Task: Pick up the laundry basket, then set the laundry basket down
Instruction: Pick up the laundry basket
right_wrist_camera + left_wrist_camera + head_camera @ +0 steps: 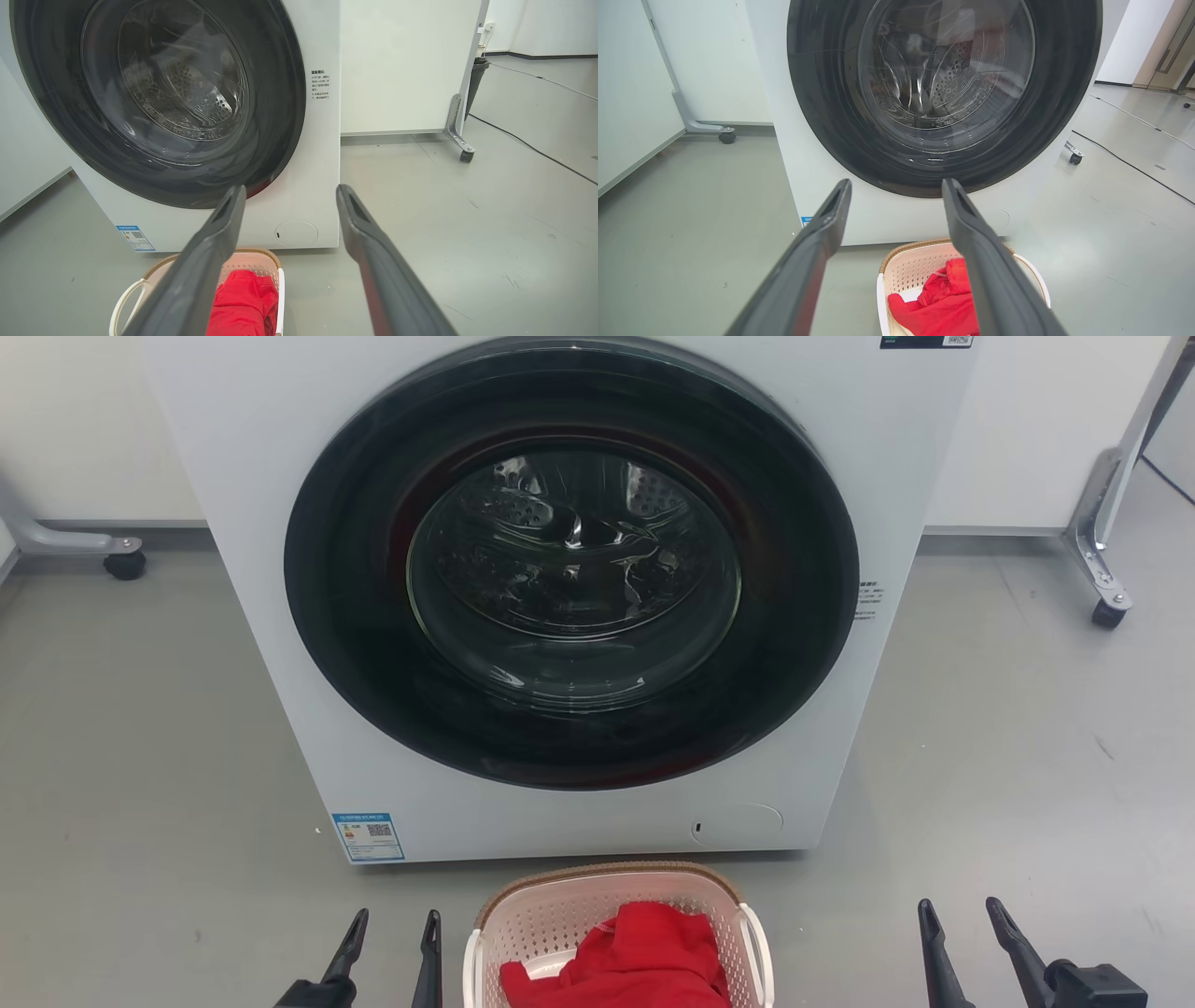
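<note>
Head view showed the laundry basket [551, 917] at six o'clock, standing on the grey floor [980, 756] with a red garment [644, 952] heaped inside it. Its brown rim lay just in front of the washing machine [252, 569], which rose at twelve o'clock from it with the round dark door [569, 569] closed.

The left gripper [397, 917] sat at nine o'clock from the basket, just beside its white handle [470, 966], fingers apart and holding nothing. The right gripper [960, 905] sat at three o'clock, well apart from the other handle [758, 943], and was likewise spread and empty.

By my reading the task had not begun in earnest. The basket rested on the floor, neither handle was gripped, and the whole lift and set-down were left to do. The right arm looked to have more ground to close than the left.

The basket's near half was cut off at the bottom edge of the head view. In each wrist view, one of that arm's own fingers crossed part of the basket. A pale patch beneath the garment could not be identified, and both gripper bodies ran out of frame.
</note>
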